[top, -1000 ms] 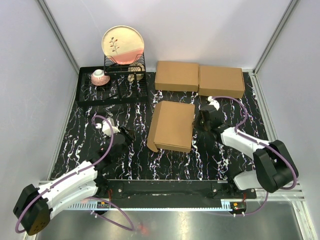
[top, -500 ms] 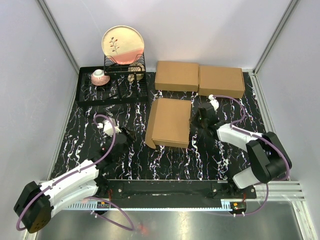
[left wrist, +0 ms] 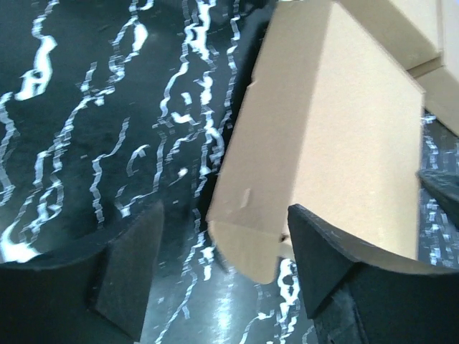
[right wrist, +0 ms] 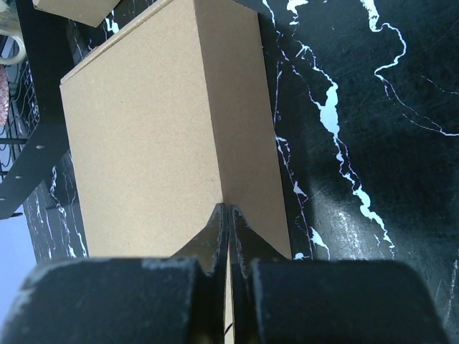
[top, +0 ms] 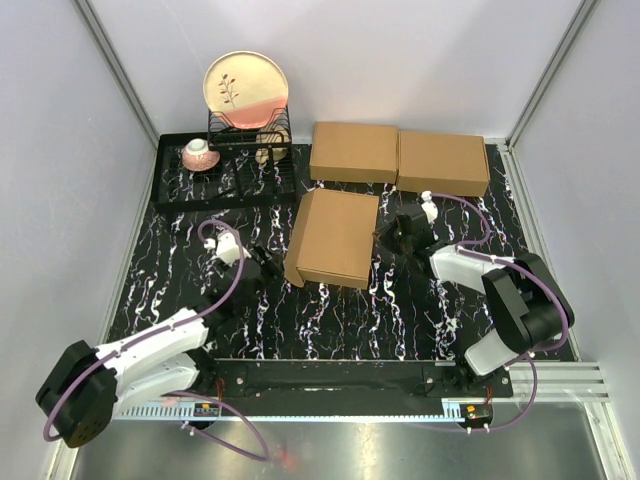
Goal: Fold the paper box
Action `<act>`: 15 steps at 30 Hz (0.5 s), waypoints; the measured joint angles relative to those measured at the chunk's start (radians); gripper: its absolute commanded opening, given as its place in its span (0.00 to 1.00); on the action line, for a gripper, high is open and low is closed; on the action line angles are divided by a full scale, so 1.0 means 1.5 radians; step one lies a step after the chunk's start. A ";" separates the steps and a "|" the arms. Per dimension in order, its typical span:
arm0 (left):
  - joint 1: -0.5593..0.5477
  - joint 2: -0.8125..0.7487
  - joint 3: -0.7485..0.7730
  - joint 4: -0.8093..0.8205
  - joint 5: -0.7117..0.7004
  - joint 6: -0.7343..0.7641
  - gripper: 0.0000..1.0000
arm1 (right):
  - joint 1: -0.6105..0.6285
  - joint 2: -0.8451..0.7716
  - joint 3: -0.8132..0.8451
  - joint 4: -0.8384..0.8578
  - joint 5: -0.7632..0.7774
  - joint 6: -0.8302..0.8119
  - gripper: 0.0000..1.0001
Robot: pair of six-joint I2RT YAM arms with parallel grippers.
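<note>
Right gripper [right wrist: 228, 211]: fingers pressed together, grasping nothing; tips rest at the right top edge of the paper box [top: 335, 238].
Left gripper [left wrist: 224, 215]: jaws spread and empty, framing the box's near-left corner.
Paper box: mid-table [top: 170, 270], lid down, just in front of the pair of flat boxes [top: 400, 155].
Done: body formed and lid closed, by appearance.
Left: left side flap [left wrist: 247, 247] looks loose; tucking probably remains.

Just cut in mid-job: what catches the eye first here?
The plain brown cardboard box at the centre of the black marbled mat, flanked by both arms. The right gripper, shut, meets its right side; the left gripper, open, faces its near-left corner. Two similar flat brown boxes lie behind it.
</note>
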 measured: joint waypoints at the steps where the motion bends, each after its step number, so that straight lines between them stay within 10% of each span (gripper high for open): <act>1: 0.002 0.013 0.006 0.019 0.007 0.007 0.76 | 0.000 -0.002 0.000 0.000 0.000 -0.003 0.00; 15: 0.078 0.367 0.207 0.247 0.218 0.108 0.77 | 0.000 -0.008 0.022 -0.015 -0.019 -0.099 0.03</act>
